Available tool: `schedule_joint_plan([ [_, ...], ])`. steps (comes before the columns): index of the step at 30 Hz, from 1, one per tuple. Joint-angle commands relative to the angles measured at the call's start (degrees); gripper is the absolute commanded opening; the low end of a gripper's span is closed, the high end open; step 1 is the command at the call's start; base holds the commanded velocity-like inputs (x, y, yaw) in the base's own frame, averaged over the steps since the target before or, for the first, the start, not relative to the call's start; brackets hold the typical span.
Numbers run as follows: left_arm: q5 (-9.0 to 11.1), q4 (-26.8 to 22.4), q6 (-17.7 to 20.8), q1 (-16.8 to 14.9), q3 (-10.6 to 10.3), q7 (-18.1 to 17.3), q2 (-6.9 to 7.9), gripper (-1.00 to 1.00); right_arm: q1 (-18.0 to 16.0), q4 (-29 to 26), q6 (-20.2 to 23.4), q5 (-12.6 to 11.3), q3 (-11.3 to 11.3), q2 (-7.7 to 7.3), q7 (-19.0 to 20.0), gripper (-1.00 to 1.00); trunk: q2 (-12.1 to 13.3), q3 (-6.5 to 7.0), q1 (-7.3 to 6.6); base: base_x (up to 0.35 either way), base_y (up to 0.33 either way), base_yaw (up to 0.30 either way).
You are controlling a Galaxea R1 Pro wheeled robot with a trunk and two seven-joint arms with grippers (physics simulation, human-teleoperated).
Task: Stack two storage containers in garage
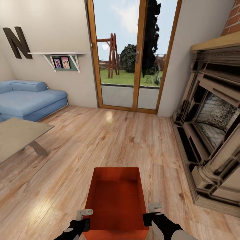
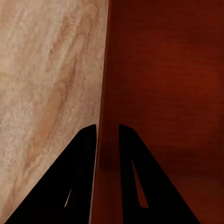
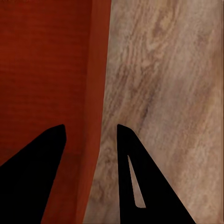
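A red-orange storage container [image 1: 116, 200] sits low in the middle of the head view, between the robot's two arms, over the light wood plank floor [image 1: 110, 140]. It is a rectangular, open-topped bin with plain low walls and a flat, faintly ribbed bottom, and its inside holds nothing. Whether it rests on the planks or is lifted off them cannot be told.

The left tool [image 1: 83, 220] is at the container's left wall near the corner closest to the robot. In the left wrist view its two dark fingers [image 2: 77, 177] stand close together, one on each side of the thin wall [image 2: 103, 93], and look clamped on it. The right tool [image 1: 150, 215] is at the opposite wall. In the right wrist view its fingers [image 3: 135, 177] straddle that wall [image 3: 95, 93] with a wider gap, one inside the bin and one outside over the planks; whether they press on the wall cannot be told.

Around it lies a living room: a blue sofa [image 1: 30, 100] and a grey-topped coffee table [image 1: 16, 136] to the left, a wood-framed glass door [image 1: 133, 56] ahead, and a fireplace [image 1: 213, 133] to the right.
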Motion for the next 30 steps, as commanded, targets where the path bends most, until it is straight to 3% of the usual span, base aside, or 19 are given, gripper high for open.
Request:
schedule_joint_plan([
  [1, 0.3, 0.1, -0.2, 0.0, -0.5, 0.7, 0.04, -1.00, 0.0, -0.1, 0.4, 0.6, 0.3, -0.02, -0.4, -1.00, 0.4, 0.14, -0.24, 0.000, 0.000, 0.000],
  [30, 0.3, 0.1, -0.2, 0.0, -0.5, 0.7, 0.05, -1.00, 0.0, -0.1, 0.4, 0.6, 0.2, -0.02, -0.4, -1.00, 12.0, 5.34, -6.60, 0.000, 0.000, 0.000],
])
